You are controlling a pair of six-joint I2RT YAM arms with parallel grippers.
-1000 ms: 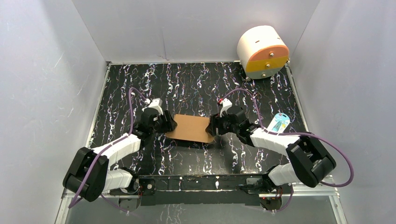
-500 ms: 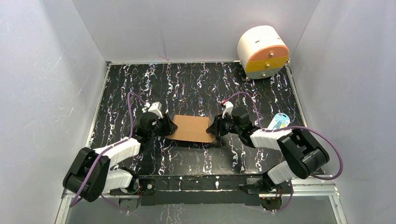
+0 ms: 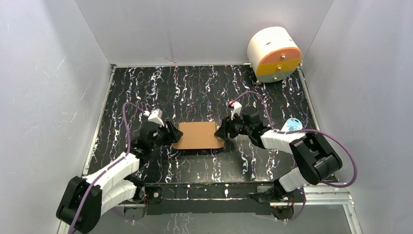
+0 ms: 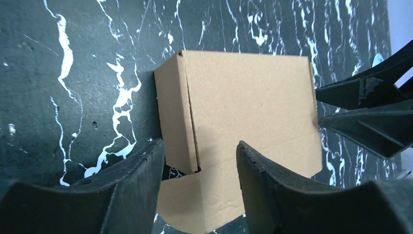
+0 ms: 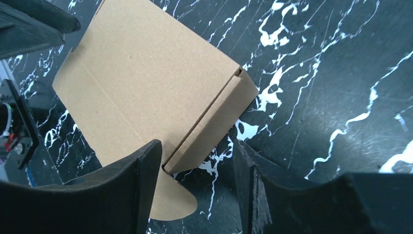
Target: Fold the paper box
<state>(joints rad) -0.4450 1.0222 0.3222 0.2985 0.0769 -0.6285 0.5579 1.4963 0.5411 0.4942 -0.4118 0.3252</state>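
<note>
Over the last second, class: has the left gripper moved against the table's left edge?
Yes. The left gripper has shifted slightly toward the table's left edge and the near side.

- In the left wrist view, the paper box (image 4: 248, 107) has its near flap run off the bottom edge. The fingers of the left gripper (image 4: 199, 146) cover part of its near left corner.
- In the right wrist view, the box's rounded near flap sits partly behind a finger of the right gripper (image 5: 196, 146) and ends just above the bottom edge. The left gripper is clipped at the top left corner.
- The right gripper shows in the left wrist view only as dark tips, cut by the right edge.
- From above, whether either gripper touches the box cannot be told.
- A small blue-and-white item (image 3: 292, 122) lies partly under the right forearm (image 3: 277, 139), too small to identify.
</note>
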